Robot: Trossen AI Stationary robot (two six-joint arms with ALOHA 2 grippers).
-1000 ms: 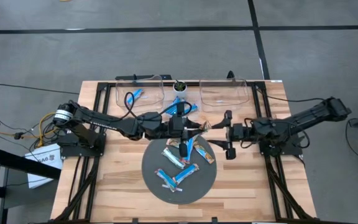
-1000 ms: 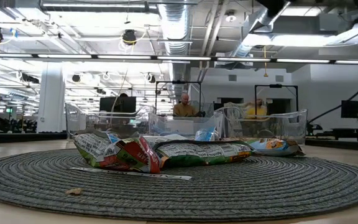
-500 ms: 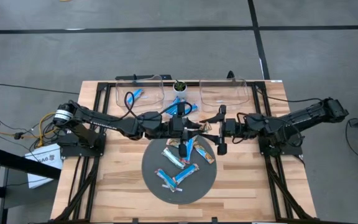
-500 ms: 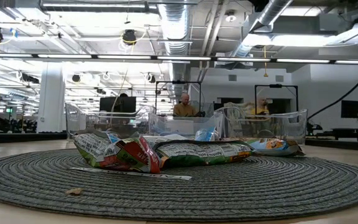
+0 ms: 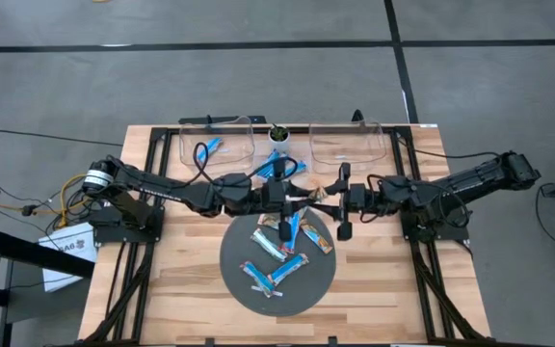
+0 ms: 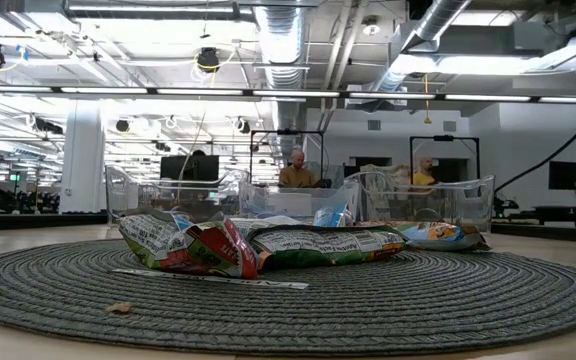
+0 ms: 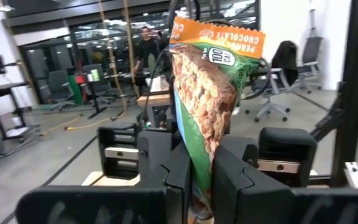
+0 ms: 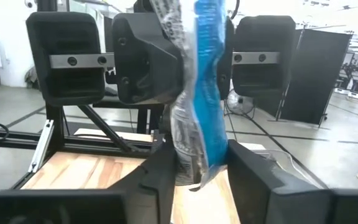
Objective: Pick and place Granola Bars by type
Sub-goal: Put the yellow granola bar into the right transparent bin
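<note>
- A wooden tabletop (image 5: 162, 289) seen from overhead, with two dark robot arms reaching in from its left and right edges and meeting at its middle.
- The left claw (image 5: 308, 198) is clamped tight on one granola bar (image 5: 324, 196), holding it in the air above the middle of the tabletop, just behind a round mat.
- From the left wrist, that claw (image 7: 202, 163) grips the bar's (image 7: 204, 93) lower end. The bar stands upright, its wrapper orange along the top and green down the side.
- The right claw (image 5: 341, 200) meets the same bar from the opposite side. From the right wrist, this claw (image 8: 201, 168) sits around the bar (image 8: 199, 99), which shows blue and silver here. Whether it has closed on the wrapper cannot be told.
- A round dark woven mat (image 5: 302, 294) lies near the front edge, in the middle.
- The other bars (image 5: 268, 243) are scattered on the mat, most of them blue and white, with a tan bar (image 5: 318, 237) on its right side.
- From tabletop level, these wrapped bars (image 6: 328, 243) lie flat in a loose row across the mat (image 6: 288, 310).
- Three clear bins stand side by side along the back edge. The left bin (image 5: 244, 145) holds a single blue bar (image 5: 207, 150). The middle bin (image 5: 348, 154) is beside it.
- People sit at desks in the room far behind.
</note>
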